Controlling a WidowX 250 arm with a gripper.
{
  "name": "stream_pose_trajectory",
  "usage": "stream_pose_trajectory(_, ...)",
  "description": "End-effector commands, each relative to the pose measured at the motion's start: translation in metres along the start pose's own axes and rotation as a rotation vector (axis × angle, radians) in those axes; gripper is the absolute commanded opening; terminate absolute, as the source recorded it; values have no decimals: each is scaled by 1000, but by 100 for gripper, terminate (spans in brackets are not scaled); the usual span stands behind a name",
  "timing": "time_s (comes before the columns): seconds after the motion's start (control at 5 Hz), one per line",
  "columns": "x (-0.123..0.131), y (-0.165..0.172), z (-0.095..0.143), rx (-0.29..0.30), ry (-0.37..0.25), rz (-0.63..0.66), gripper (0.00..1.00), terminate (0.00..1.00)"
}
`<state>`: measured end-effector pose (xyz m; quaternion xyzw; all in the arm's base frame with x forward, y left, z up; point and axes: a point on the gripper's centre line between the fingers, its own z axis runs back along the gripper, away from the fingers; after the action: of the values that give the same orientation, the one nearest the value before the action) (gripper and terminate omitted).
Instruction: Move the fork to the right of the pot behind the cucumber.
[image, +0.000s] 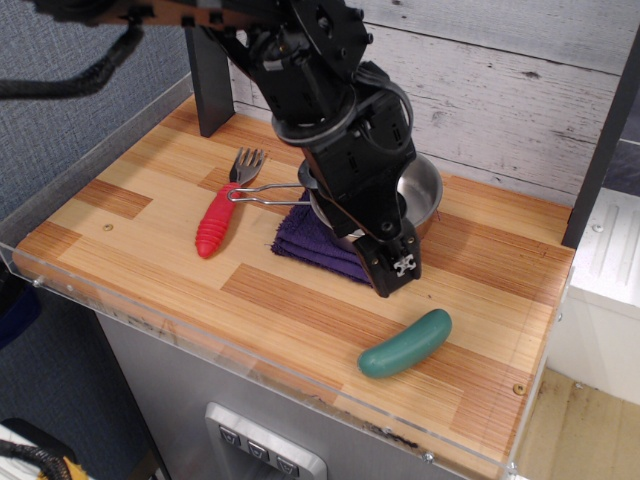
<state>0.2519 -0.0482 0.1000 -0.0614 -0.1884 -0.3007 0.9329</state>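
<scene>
The fork (218, 214) has a ribbed red handle and grey tines and lies on the wooden table left of the pot, tines pointing back. The pot (425, 190) is a shiny steel pan at the back middle, mostly hidden by my arm; its wire handle (262, 193) reaches left, close to the fork's tines. The teal-green cucumber (405, 344) lies near the front right. My gripper (400, 268) hangs well above the table in front of the pot, between the pot and the cucumber. Its fingers look pressed together with nothing in them.
A folded purple cloth (312, 243) lies in front of the pot, partly under it. A dark post (208, 80) stands at the back left. A clear plastic rim (150, 322) runs along the table's front edge. A white cabinet (605, 270) stands to the right.
</scene>
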Motion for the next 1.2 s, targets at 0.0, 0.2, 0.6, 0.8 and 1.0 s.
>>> stream_pose_trajectory(0.0,0,0,0,0,0,0,100,0)
stream_pose_trajectory(0.2,-11,14,-2,4,1,53,100,0)
stream_pose_trajectory(0.6,-38,47,-5,47,0,195,100,0)
stream_pose_trajectory(0.8,-49,60,-12,128,40,357,100,0)
stream_pose_trajectory(1.0,-55,69,-16,221,74,508,100,0)
